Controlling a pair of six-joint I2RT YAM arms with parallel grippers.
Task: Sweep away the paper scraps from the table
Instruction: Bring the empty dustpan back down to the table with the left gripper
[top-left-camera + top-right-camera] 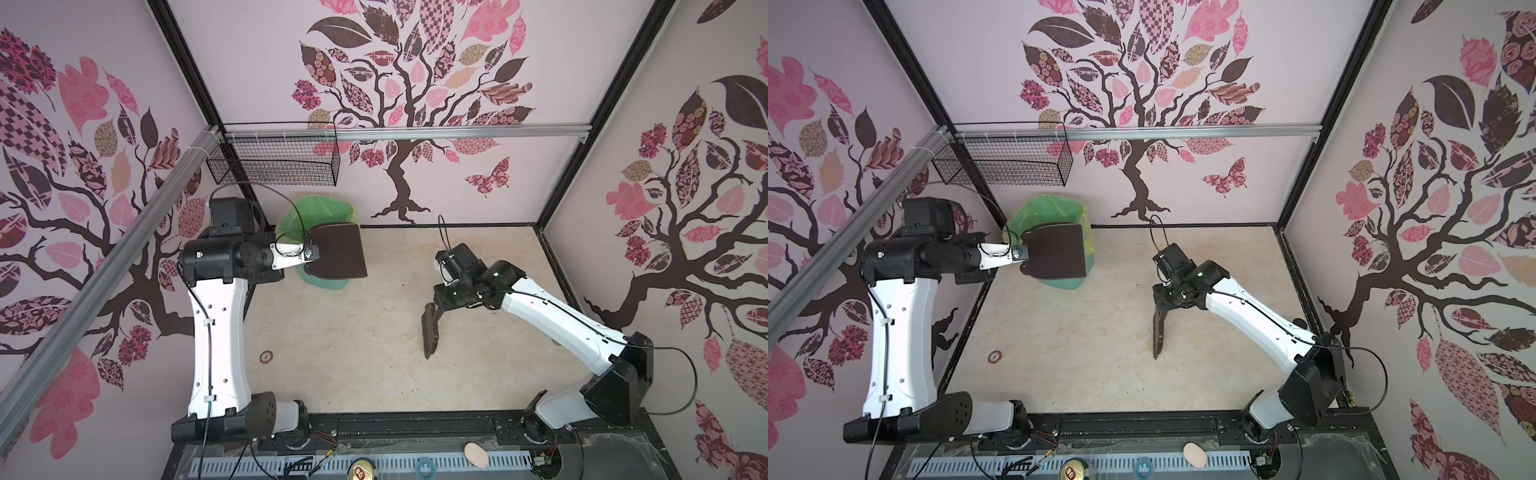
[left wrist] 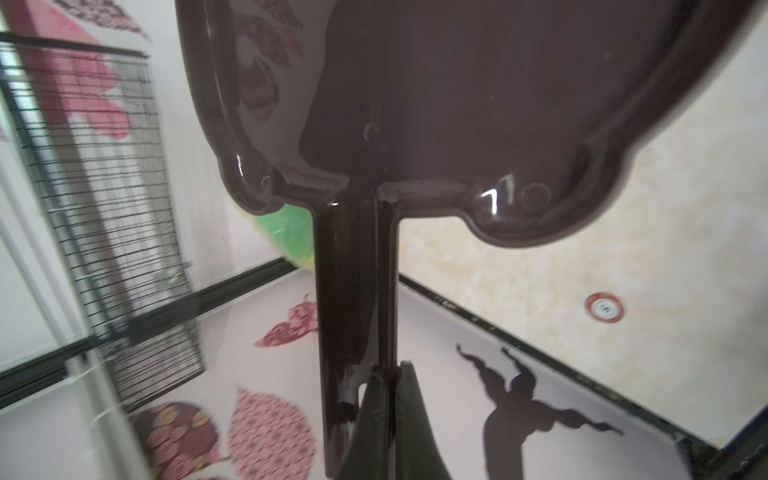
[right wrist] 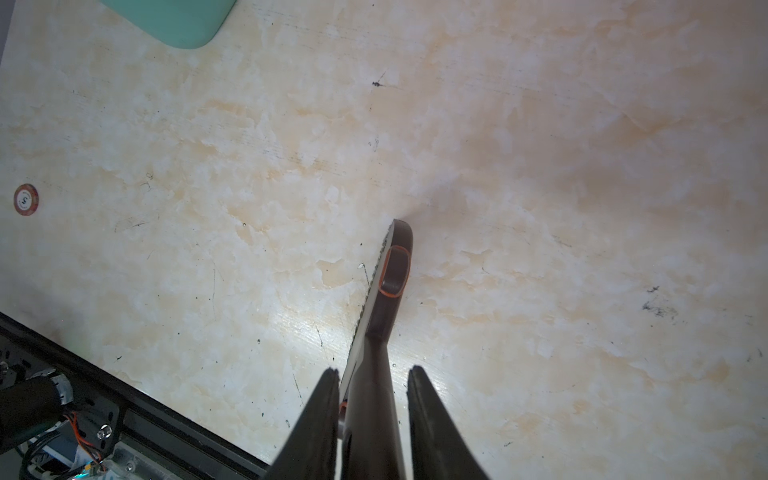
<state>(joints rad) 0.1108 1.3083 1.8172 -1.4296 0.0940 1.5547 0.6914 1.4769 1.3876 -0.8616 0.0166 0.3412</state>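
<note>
Left gripper (image 1: 309,252) is clamped on the handle of a dark dustpan (image 1: 340,251), holding it over the green-lined bin (image 1: 293,216) at the far left corner of the table (image 1: 353,345). Nearer the middle, the right gripper (image 1: 436,305) is clamped on a dark brush (image 1: 430,332) that angles down over the table, well apart from the bin.

Dustpan (image 2: 457,104): dark brown plastic, v. glossy (wall print reflects in it). Brush (image 3: 376,328): matt dark plastic. Table (image 3: 540,166): smooth marble-look top, slight sheen, scuffed w/ fine black marks. Basket (image 1: 274,162): black wire mesh. Bin liner (image 1: 287,219): translucent green plastic.
</note>
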